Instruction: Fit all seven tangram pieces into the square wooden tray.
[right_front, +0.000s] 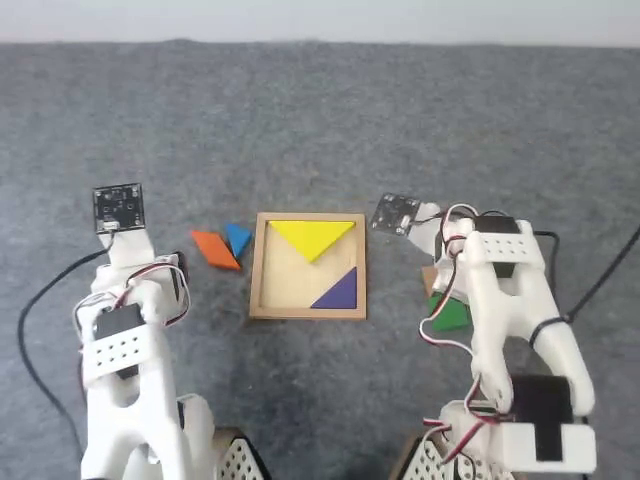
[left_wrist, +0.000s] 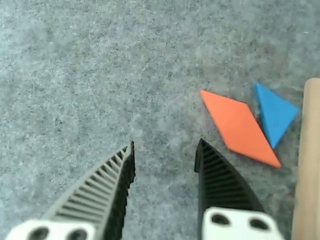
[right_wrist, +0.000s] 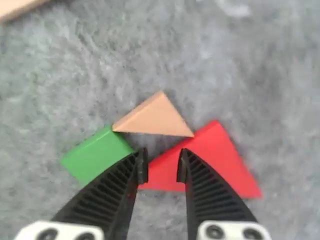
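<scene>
Grey, fuzzy felt-like fabric covers the whole tabletop (right_front: 320, 120), with a pale wall strip along its far edge. At the middle of the tabletop lies the square wooden tray (right_front: 258, 272), light wood with a raised rim. Two flat pieces lie in it: a large yellow triangle (right_front: 312, 238) along the far wall, its point toward the centre, and a smaller purple triangle (right_front: 338, 290) in the near right corner. The remaining floor of the tray is bare wood.

Just beside the tray's left wall, on the fabric, lie an orange parallelogram (right_front: 215, 249) (left_wrist: 239, 127) and a small blue triangle (right_front: 238, 238) (left_wrist: 274, 114), side by side and close to touching. The left gripper (left_wrist: 166, 145) hangs over bare fabric near them, its ribbed jaws spread wide with nothing between.

To the right of the tray, three pieces cluster under the right arm: a green block (right_front: 452, 314) (right_wrist: 96, 155), a tan triangle (right_wrist: 153, 118) and a red triangle (right_wrist: 210, 157), their corners meeting. The right gripper (right_wrist: 163, 152) sits above the spot where they meet, its jaws parted only narrowly and gripping nothing.

Both arms are white plastic with black motors and loose wiring.
</scene>
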